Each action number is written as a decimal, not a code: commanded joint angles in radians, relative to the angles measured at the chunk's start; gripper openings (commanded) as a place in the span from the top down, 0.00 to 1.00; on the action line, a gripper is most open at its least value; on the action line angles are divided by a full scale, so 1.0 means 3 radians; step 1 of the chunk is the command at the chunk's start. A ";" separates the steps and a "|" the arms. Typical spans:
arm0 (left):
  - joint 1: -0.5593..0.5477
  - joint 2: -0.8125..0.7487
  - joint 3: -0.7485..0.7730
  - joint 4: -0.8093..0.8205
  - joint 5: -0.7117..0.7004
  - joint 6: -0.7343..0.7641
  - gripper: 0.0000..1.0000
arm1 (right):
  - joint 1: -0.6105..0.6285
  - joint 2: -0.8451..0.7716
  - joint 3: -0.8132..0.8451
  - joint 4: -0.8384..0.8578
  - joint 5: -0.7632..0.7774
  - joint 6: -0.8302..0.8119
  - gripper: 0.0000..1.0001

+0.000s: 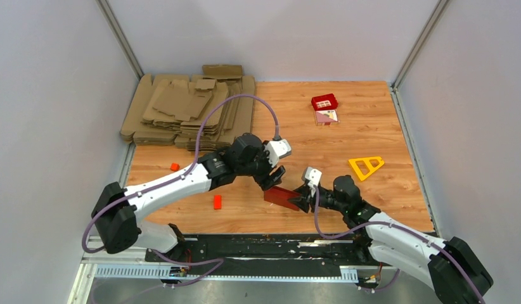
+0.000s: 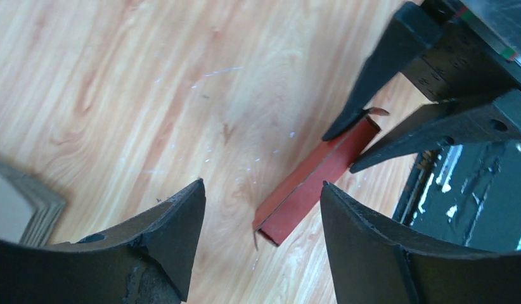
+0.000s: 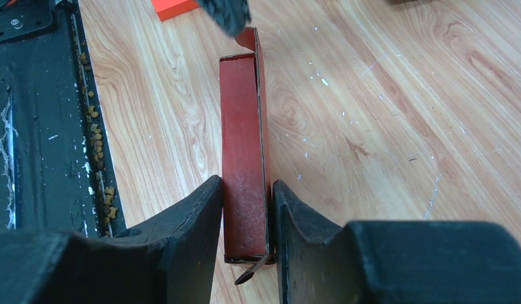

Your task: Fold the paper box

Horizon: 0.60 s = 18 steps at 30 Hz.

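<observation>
W/ rt gripper (image 3: 246, 190), frame bottom, pinched opened-up dark-red card paper box (image 3: 242, 126) to steady it; w/ left gripper (image 2: 261, 190) splayed, free for flaps.

paper box (image 1: 281, 196) between left pincer (image 1: 274, 178) and right pincer (image 1: 304, 199), cardboard sheets (image 1: 185, 109) back left

From above, the paper box (image 1: 280, 196) loses its right end between the fingers of the right gripper (image 1: 303, 196). Seen from the right wrist, one fingertip (image 3: 227, 14) of the left gripper (image 1: 275, 179) is blurred and cropped by the top edge.
</observation>
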 commanded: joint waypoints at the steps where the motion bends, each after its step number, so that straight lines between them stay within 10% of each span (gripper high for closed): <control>1: 0.0039 -0.0326 -0.0169 0.0151 -0.0629 -0.0482 0.23 | -0.0003 -0.0106 0.0157 -0.0039 0.0052 0.0236 0.66; 12: 0.0469 -0.1169 -0.1488 0.1293 -0.0605 -0.1254 0.06 | 0.0221 -0.0323 0.0164 -0.0043 0.0563 0.0837 0.68; 18: 0.0776 -0.0850 -0.1592 0.1959 0.0130 -0.1230 0.25 | 0.0300 -0.0279 0.0185 -0.0156 0.0704 0.0634 0.67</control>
